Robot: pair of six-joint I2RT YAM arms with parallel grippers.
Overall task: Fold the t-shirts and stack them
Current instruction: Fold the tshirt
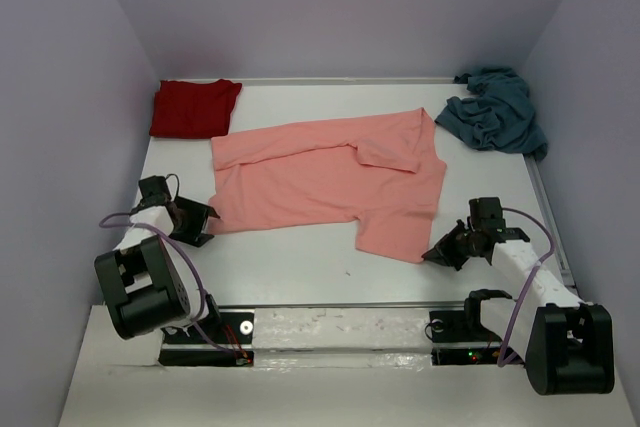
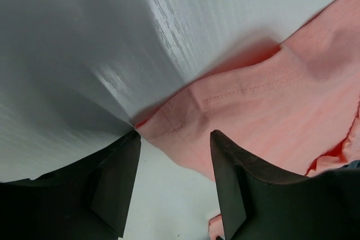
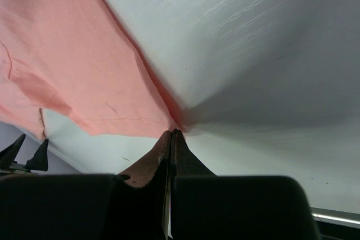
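The salmon-pink t-shirt [image 1: 330,182] lies spread out in the middle of the table, with a sleeve folded over near its top right. My left gripper [image 1: 208,217] is open at the shirt's near left corner. In the left wrist view the corner [image 2: 185,122] sits between the two open fingers of the gripper [image 2: 175,134]. My right gripper [image 1: 436,252] is shut on the shirt's near right corner, whose hem [image 3: 112,111] runs into the closed tips [image 3: 171,132]. The dark red t-shirt [image 1: 193,107] lies folded at the back left. The teal-blue t-shirt [image 1: 495,112] lies crumpled at the back right.
The white table [image 1: 290,262] is walled by lilac panels on the left, back and right. Both arm bases stand at the near edge, with cables looping beside them.
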